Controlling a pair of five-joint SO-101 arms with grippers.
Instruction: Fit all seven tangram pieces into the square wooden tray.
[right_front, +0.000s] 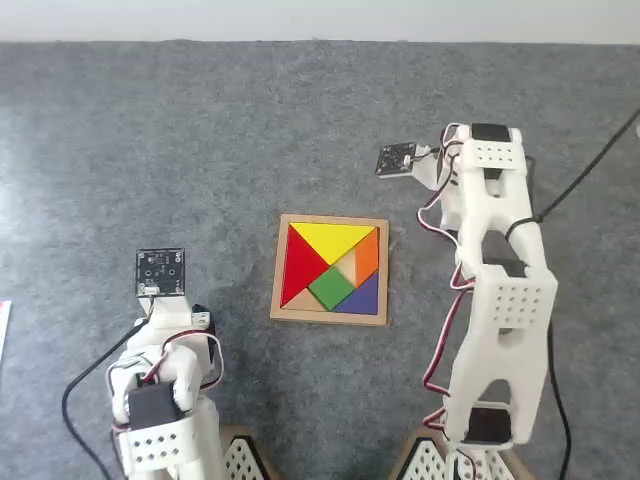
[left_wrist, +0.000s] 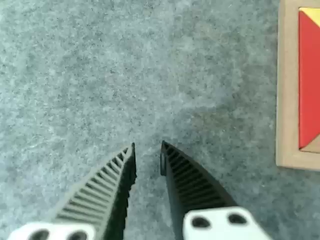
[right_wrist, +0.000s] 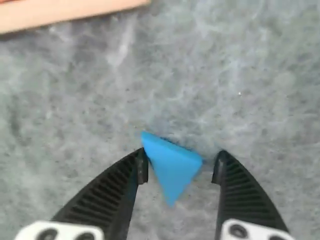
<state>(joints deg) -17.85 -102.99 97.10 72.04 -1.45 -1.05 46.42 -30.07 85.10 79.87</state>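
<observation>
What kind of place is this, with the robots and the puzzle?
Probably a robot workshop or lab bench, not a playroom. A robot arm and a second arm with loose wires sit on a grey mat beside a wooden puzzle tray.

White perforated arm shells (right_front: 505, 300), black servo motors (right_front: 490, 132), red-and-black cables (right_front: 437, 345), black ribbed gripper fingers (left_wrist: 112, 185)
</observation>
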